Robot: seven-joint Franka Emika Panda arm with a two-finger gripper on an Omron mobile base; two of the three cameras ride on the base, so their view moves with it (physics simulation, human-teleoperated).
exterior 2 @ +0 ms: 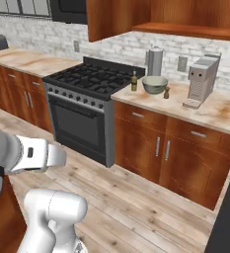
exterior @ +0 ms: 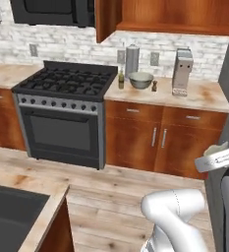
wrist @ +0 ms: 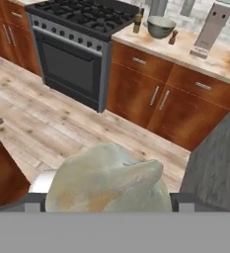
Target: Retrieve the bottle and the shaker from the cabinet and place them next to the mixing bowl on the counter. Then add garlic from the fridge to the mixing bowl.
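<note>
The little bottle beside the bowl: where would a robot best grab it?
Probably around its body, coming level from the front of the counter: the bottle stands upright and slim, with the mixing bowl close on one side and a canister behind.

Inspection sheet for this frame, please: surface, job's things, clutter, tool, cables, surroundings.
Surface: counter, stone-look top, right of the stove.
Job's things: bottle left of the bowl, shaker right of it; garlic at the tool.
Clutter: coffee machine, canister behind the bowl.
Tool: garlic between its fingers, apparently gripped.
Cables: nothing seen.
Surroundings: stove, open cabinet above the counter.
</note>
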